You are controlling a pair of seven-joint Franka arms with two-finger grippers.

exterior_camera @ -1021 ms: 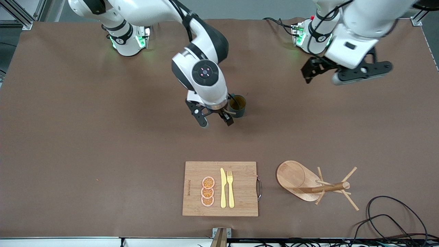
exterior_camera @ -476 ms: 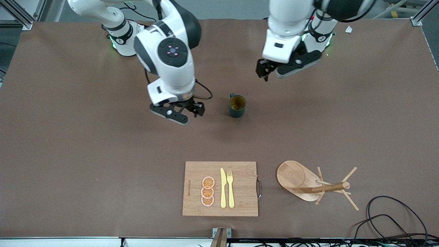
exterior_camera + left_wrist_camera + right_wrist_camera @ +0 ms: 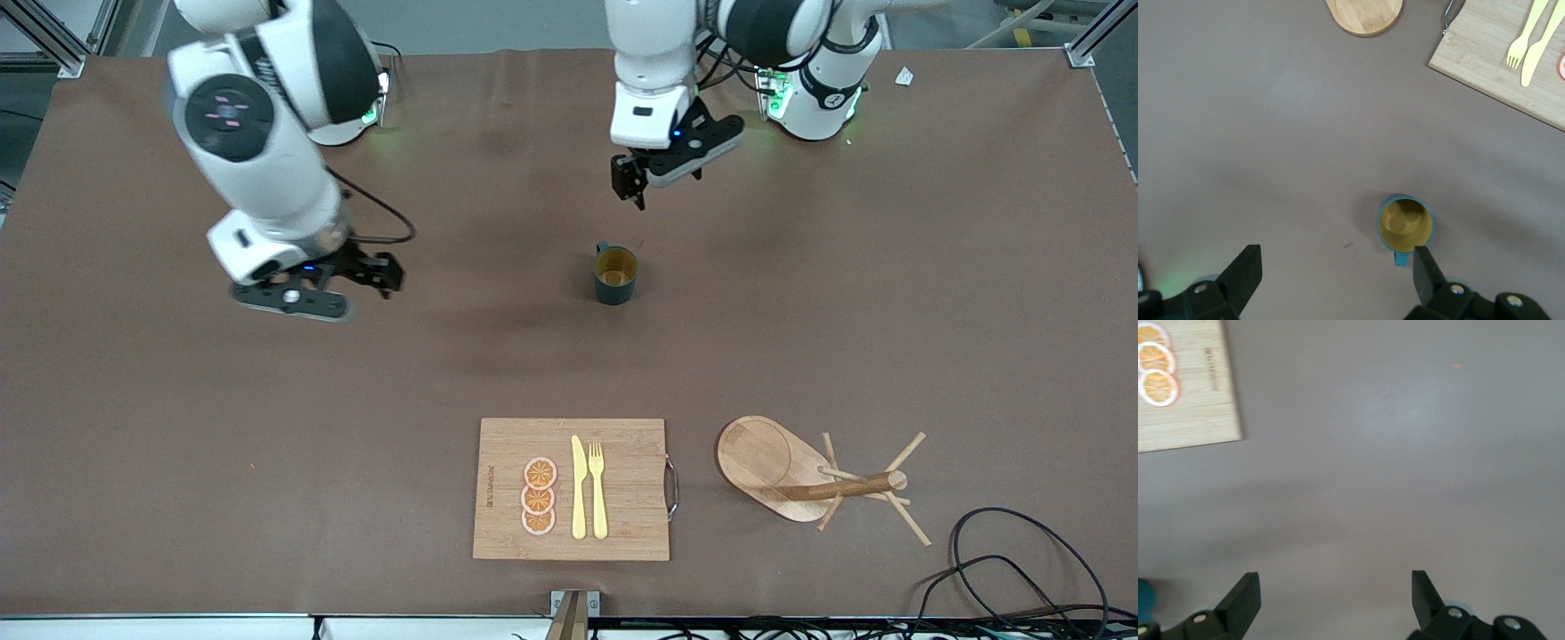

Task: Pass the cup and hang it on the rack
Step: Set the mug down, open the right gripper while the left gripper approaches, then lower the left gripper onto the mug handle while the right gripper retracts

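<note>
So the cutting board is sitting closest to the front camera, and I'm using it as the reference for everything. It's carrying three orange slices, a yellow knife and a yellow fork, all lying side by side. Right beside the board, toward the left arm's end of the table, the rack is standing on its round base with its pegs sticking out, nothing hanging on it. A black cable is looping on the table past the rack, even farther from the board.

Farther from the camera than the board, well apart from it, the cup is standing upright on the bare table, yellow inside showing, nothing touching it.

The right gripper is hanging over bare table, off toward the right arm's end from the board and well clear of the cup; its jaws are spread wide and gripping nothing.

The left gripper is hovering over the table farther from the board than the cup. Its wrist view is looking down at the cup just beside one fingertip, jaws wide apart, empty.
</note>
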